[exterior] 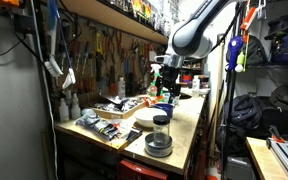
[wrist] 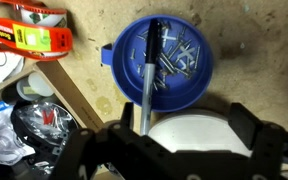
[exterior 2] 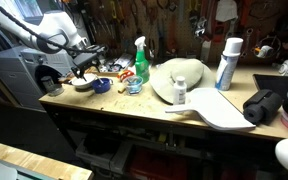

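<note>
My gripper (wrist: pixel 184 138) is open and points down over a wooden workbench (wrist: pixel 254 40). Its two black fingers straddle a white round dish (wrist: pixel 189 140) without closing on it. Just beyond the dish stands a blue bowl (wrist: pixel 174 80) holding several screws and a grey-and-black marker (wrist: pixel 147 75). The marker leans out over the bowl's rim, close to one finger. In both exterior views the gripper (exterior: pixel 165 76) (exterior 2: pixel 85 68) hovers above the blue bowl (exterior: pixel 164 108) (exterior 2: pixel 101 86) and the white dish (exterior 2: pixel 81 84).
A red tape dispenser (wrist: pixel 29 30) and a clutter of small parts (wrist: pixel 29 125) lie beside the bowl. Also on the bench are a glass jar (exterior: pixel 160 135), a green spray bottle (exterior 2: pixel 141 62), a tan hat (exterior 2: pixel 179 78), a white-and-blue can (exterior 2: pixel 227 64) and a white board (exterior 2: pixel 219 108). Tools hang on the back wall.
</note>
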Action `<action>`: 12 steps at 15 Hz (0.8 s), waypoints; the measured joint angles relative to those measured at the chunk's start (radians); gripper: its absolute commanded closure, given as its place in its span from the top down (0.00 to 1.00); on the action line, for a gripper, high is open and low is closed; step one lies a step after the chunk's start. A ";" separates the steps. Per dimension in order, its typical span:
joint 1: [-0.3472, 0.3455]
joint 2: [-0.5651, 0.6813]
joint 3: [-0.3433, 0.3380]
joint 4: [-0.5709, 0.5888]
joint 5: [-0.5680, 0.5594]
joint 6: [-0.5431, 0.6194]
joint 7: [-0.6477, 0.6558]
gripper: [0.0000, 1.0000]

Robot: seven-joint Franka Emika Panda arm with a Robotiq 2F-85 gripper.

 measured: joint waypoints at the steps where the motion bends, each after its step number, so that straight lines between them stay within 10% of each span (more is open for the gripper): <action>1: -0.011 0.010 0.012 0.013 0.032 -0.014 -0.039 0.86; 7: -0.095 0.097 0.059 0.079 0.042 -0.040 -0.074 0.40; 12: -0.135 0.164 0.093 0.119 0.033 -0.015 -0.055 0.45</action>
